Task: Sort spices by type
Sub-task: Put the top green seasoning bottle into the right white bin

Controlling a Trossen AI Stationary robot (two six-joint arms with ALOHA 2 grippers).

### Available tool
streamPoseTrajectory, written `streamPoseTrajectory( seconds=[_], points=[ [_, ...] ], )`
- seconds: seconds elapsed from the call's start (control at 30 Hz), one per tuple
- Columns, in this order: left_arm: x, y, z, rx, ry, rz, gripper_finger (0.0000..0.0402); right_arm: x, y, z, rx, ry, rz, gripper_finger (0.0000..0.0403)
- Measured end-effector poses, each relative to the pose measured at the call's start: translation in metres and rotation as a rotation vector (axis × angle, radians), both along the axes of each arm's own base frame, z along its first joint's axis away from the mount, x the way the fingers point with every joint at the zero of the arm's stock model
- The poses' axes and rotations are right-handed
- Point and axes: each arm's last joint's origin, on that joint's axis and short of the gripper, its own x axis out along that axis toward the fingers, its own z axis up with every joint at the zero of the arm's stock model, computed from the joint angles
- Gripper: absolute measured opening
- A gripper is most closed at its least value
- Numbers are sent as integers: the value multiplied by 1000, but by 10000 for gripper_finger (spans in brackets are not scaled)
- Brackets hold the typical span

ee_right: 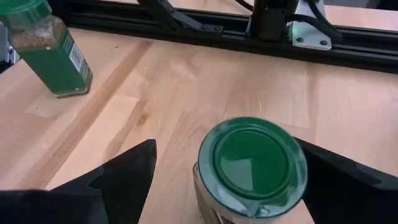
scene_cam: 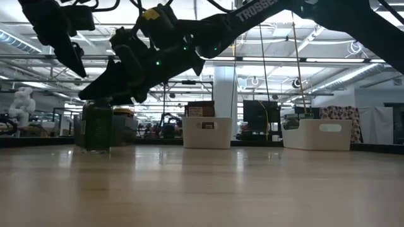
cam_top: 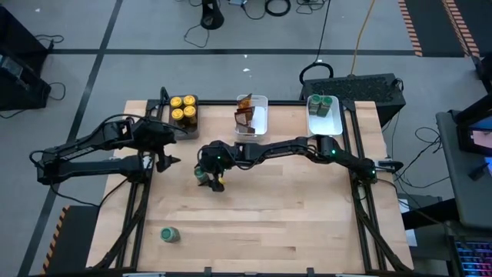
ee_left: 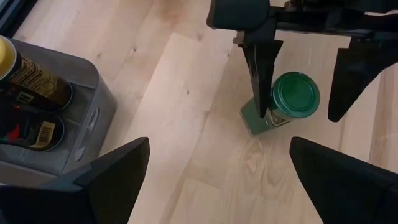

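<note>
Most of the sorting looks done: the yellow-lid jars [cam_top: 183,108] fill the dark tray [cam_top: 193,98] at the back left of the table [cam_top: 292,223], the packets [cam_top: 244,115] stand in the middle white tray [cam_top: 261,104], and green-lid jars [cam_top: 324,106] sit in the right tray [cam_top: 317,127]. Two green jars seem left. The right claw [cam_top: 210,178] hangs open around one green jar [cam_top: 203,173] mid-table, fingers on either side, not yet closed on it. The other stray jar [cam_top: 170,234] stands near the front edge, well apart. The left claw [cam_top: 166,161], open and empty, waits beside the dark tray.
</note>
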Motion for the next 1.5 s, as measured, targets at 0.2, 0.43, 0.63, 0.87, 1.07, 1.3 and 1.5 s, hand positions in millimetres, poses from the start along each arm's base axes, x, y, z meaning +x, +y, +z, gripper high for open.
streamPoseTrajectory(
  seconds=[0.2, 0.43, 0.63, 0.87, 1.07, 1.3, 1.5],
  points=[
    [0, 0, 0, 0, 0, 0, 389, 1, 0, 2, 29, -15, -20, 335],
    [0, 0, 0, 0, 0, 0, 389, 1, -1, 2, 31, -13, -48, 268],
    [0, 0, 0, 0, 1, 0, 389, 1, -2, 2, 54, 1, -62, 174],
    [0, 0, 0, 4, 2, 4, 389, -7, -9, 22, 84, 39, -92, 174],
    [0, 0, 0, -11, -5, -8, 389, -29, -34, 79, 46, 1, -124, 174],
    [5, 0, 4, -40, -75, 12, 389, -81, -75, 158, -39, -18, -225, 174],
    [10, 2, 9, -13, -149, 9, 389, -137, -108, 196, -50, 106, -346, 174]
  ],
)
